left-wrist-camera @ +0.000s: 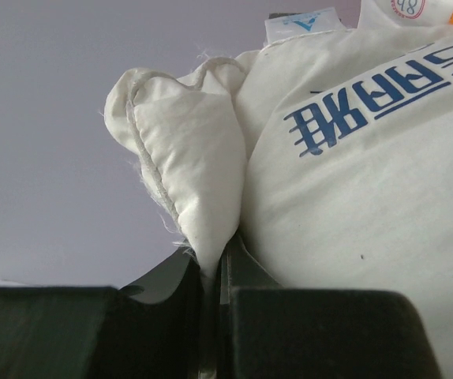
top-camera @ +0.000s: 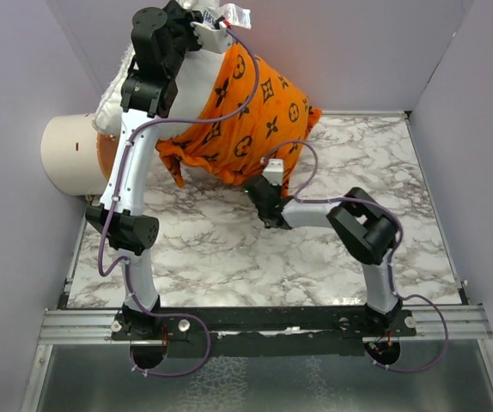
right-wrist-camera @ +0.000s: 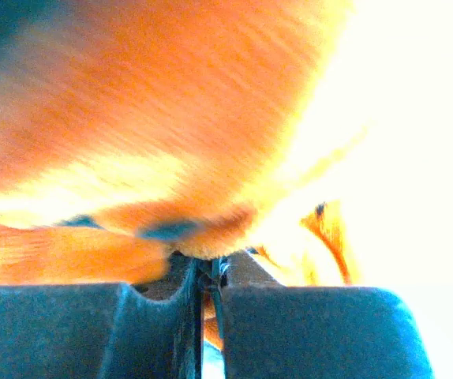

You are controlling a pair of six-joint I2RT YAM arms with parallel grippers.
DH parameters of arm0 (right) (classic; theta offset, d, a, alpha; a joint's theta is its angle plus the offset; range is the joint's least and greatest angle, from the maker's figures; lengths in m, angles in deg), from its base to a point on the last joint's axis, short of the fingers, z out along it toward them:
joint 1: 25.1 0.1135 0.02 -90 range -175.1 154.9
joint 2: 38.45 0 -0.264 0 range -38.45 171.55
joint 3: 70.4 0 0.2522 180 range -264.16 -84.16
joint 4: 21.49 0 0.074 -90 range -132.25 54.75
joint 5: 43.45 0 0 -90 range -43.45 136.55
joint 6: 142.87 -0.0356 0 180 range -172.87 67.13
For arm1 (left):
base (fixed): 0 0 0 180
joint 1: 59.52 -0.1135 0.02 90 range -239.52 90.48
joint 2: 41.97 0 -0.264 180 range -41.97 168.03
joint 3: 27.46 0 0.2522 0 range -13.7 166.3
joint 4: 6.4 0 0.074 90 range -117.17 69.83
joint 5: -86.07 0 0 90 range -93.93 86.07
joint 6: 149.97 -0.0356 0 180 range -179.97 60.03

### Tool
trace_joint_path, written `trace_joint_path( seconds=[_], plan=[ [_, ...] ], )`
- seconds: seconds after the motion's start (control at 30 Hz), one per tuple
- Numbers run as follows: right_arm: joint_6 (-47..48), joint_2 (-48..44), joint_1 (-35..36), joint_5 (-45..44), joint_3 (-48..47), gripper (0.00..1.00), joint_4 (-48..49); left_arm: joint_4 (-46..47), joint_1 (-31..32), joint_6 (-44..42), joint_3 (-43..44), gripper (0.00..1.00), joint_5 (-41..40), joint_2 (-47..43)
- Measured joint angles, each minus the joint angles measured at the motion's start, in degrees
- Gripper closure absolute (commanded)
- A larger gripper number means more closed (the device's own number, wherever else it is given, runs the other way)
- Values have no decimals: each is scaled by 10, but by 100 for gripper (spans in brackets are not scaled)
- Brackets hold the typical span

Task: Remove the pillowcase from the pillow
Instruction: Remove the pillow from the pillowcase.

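Here, a white pillow (top-camera: 197, 81) is held raised over the far left corner of a marble worktop (top-camera: 229, 249). Its bare upper end is exposed, and only its lower right part is covered by the orange pillowcase (top-camera: 259, 107).

The left gripper (top-camera: 202, 23) is seen at the top of the pillow. In the left wrist view its jaws are clamped on a pinched white corner of the pillow (left-wrist-camera: 353, 205), beside blue printed characters (left-wrist-camera: 368, 110) and small tags (left-wrist-camera: 301, 24).

The pillowcase is patterned with black flowers, stars and circles. It hangs bunched toward the worktop near the middle of the far edge. The right gripper (top-camera: 259, 184) is placed at the lower edge of the pillowcase. In the blurred right wrist view its jaws are pressed together on a fold of the pillowcase (right-wrist-camera: 132, 118).

A cream cylinder (top-camera: 70, 154) is seen lying at the left edge of the worktop, just beside the left arm.
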Motion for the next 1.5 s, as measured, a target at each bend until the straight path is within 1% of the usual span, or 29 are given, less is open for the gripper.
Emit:
trace_joint_path(
  seconds=[0.17,0.27,0.37,0.47,0.6,0.83,0.87,0.9,0.97,1.1,1.13,1.17,1.23,1.3,1.33,1.4,1.5],
  plan=[
    [-69,-141,-48,16,189,99,33,0,-14,8,0,100,4,3],
    [-116,-222,-84,32,278,99,47,-2,-25,12,11,100,14,17],
    [-154,-285,-115,52,339,99,57,-4,-41,21,20,100,29,35],
    [-186,-339,-150,82,381,99,65,-15,-59,32,17,100,46,43],
    [-231,-414,-226,134,436,99,79,-18,-86,45,14,100,74,49],
    [-295,-491,-338,227,490,99,82,-17,-135,55,33,100,125,87],
    [-301,-503,-362,229,498,99,73,-15,-143,54,33,100,127,92],
    [-309,-520,-404,233,514,99,62,-7,-153,51,33,100,129,97],
    [-321,-545,-464,236,534,99,36,12,-179,46,33,100,129,105],
    [-330,-572,-522,248,541,99,-7,41,-231,41,48,100,128,115],
    [-327,-577,-529,251,540,96,-11,44,-239,41,54,100,126,116],
    [-321,-579,-533,258,539,87,-10,45,-245,43,57,100,125,116],
    [-291,-580,-533,282,539,64,11,55,-249,48,53,100,119,108],
    [-251,-576,-504,292,531,48,35,66,-238,49,14,100,116,83],
    [-230,-573,-481,292,523,40,46,68,-230,49,0,100,115,72],
    [-173,-560,-405,281,499,24,81,66,-208,50,-11,100,109,56],
    [-84,-530,-301,263,461,10,141,66,-178,50,-3,100,105,46]
  ],
)
